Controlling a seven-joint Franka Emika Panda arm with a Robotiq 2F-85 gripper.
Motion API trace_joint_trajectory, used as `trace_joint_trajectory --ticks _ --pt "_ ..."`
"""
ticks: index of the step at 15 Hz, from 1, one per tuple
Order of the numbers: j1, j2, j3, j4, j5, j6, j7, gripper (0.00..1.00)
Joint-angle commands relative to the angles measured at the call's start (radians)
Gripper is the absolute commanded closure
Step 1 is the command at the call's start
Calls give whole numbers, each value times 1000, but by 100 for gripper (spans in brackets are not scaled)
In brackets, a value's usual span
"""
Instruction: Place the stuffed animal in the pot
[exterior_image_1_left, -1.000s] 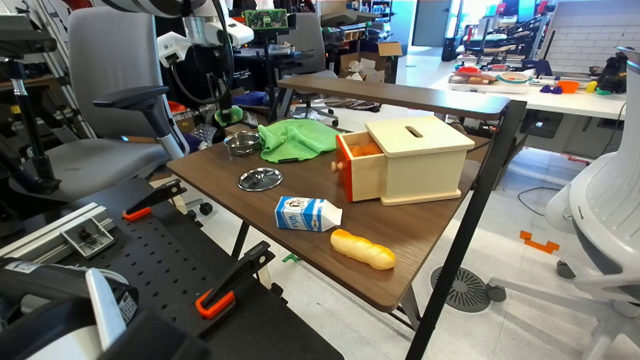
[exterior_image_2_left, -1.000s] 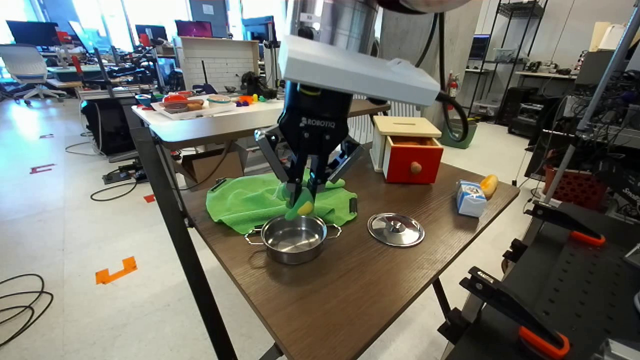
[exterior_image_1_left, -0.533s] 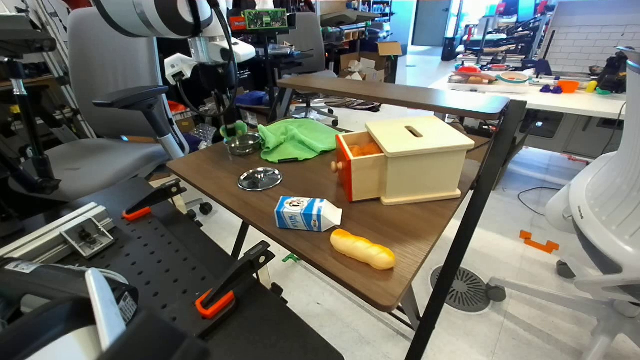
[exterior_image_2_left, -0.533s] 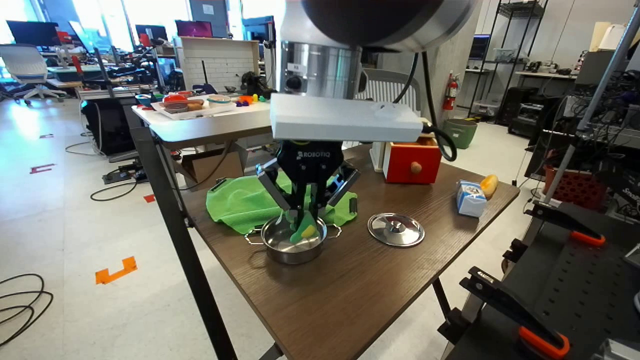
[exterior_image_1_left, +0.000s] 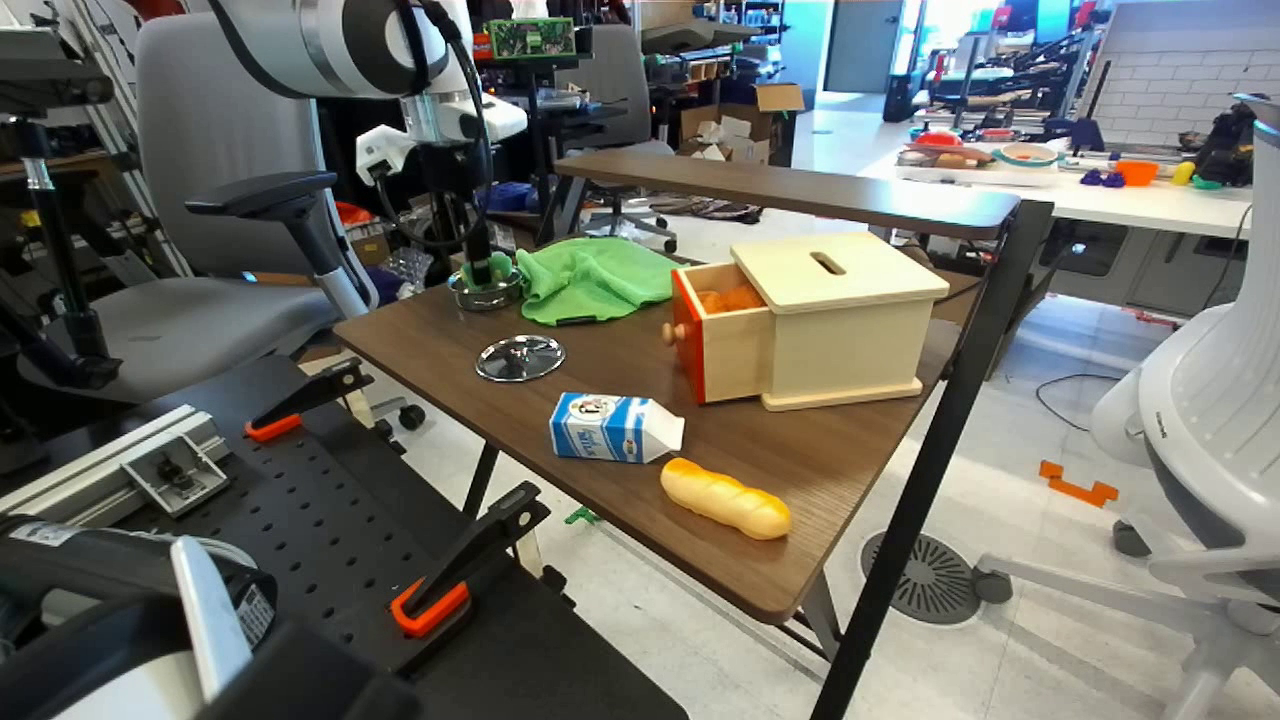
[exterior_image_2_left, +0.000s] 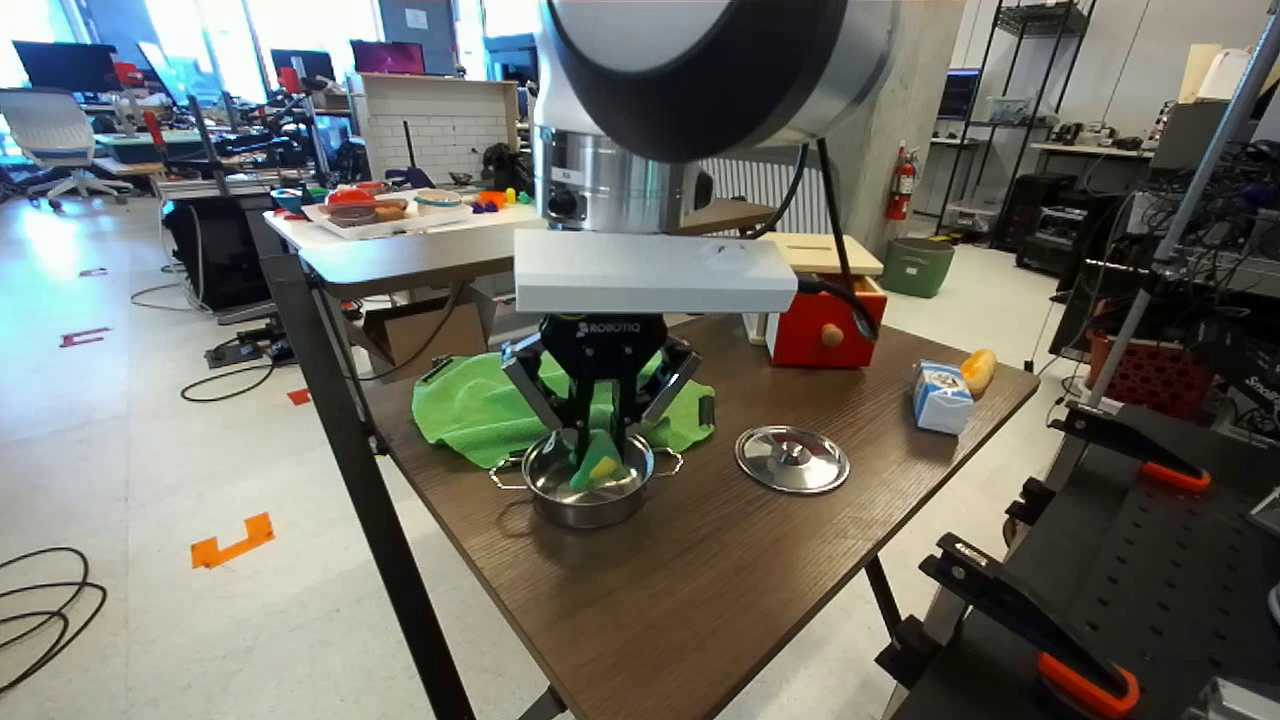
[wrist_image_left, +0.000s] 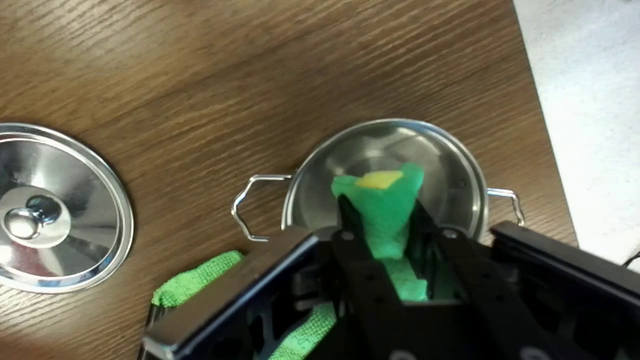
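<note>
The stuffed animal (wrist_image_left: 382, 220) is green with a yellow patch. My gripper (wrist_image_left: 381, 204) is shut on it, with a finger against each side. In an exterior view, the gripper (exterior_image_2_left: 602, 445) points down over the pot (exterior_image_2_left: 590, 512), and the stuffed animal (exterior_image_2_left: 598, 465) hangs with its lower end inside the rim. I cannot tell whether it touches the pot's bottom. The pot is small, shiny metal, with two wire handles; it also shows in the wrist view (wrist_image_left: 450, 160) and in an exterior view (exterior_image_1_left: 488, 298), where the gripper partly covers it.
A metal lid (exterior_image_2_left: 790, 462) lies beside the pot. A green cloth (exterior_image_2_left: 470, 405) lies behind it. A wooden box with an open red-fronted drawer (exterior_image_1_left: 850, 330), a milk carton (exterior_image_1_left: 605, 427) and a bread loaf (exterior_image_1_left: 722, 498) are farther along the table. The table edge is near the pot.
My gripper has come down with the stuffed animal from above the pot into its opening. The arm has swung more upright. The pot, lid and cloth have not moved.
</note>
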Motion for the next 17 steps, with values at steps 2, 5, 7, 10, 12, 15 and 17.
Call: trace_joint_trajectory --ticks 2,5,7,10,12,15,17 --pt "-1 9 -1 41 -6 -38 19 36" --pt "-2 -24 -3 24 -8 -26 19 15" --pt "-11 -46 2 13 -3 -24 12 1" --pt "-41 -85 25 -12 23 -14 -9 0" --pt "-107 -127 97 -44 85 -45 -92 0" --pt "-101 -97 95 -19 94 -52 -119 0" --pt "-124 -117 115 -40 111 -58 -154 0"
